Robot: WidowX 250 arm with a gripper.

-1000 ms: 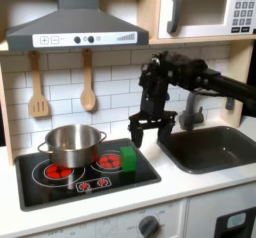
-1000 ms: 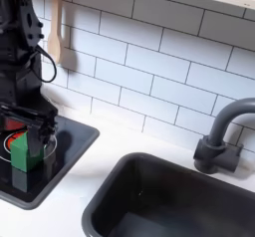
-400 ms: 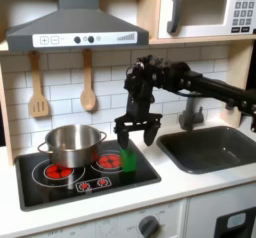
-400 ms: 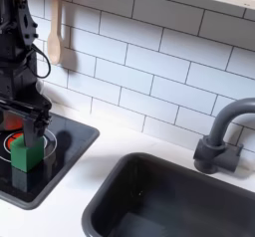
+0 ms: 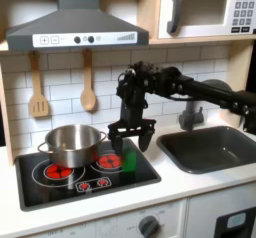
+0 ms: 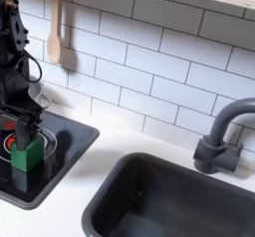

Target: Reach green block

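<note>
So, going left to right in the first exterior view: the shiny steel pot point(image 5: 72, 144) sits on the black toy stovetop point(image 5: 60, 185), off to the left of the jaws. The black gripper point(image 5: 131, 140) hangs with its jaws spread apart, pointing straight down. The small bright green cube-like block point(image 5: 128, 158) sits directly under them on the stovetop's right burner, not gripped yet. I'd guess they're held wide so they can drop around it. The dark sink point(image 5: 213, 147) in the counter is way off right.
</note>
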